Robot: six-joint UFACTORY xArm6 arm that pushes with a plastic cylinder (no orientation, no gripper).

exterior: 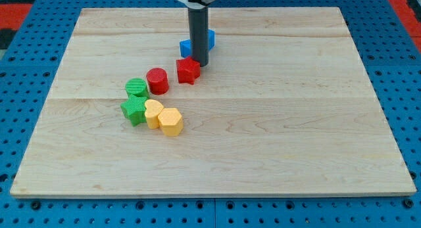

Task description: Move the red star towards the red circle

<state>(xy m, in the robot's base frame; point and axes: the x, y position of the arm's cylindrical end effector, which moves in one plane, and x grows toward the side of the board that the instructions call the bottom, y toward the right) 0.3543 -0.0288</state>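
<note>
Left of centre: red circle (157, 81) being approached by red star (188, 70), now just beside it, small gap remaining. My tip (199, 63) being held against star's upper right; no fingers fitted. Task judged nearly done.

1. Wooden board (276, 123) carries all blocks, left of centre.
2. Upper group: blue blocks (186, 46), red star (188, 70), red circle (157, 81).
3. Lower group: green circle (136, 87), green star (133, 110), yellow blocks (164, 117).
</note>
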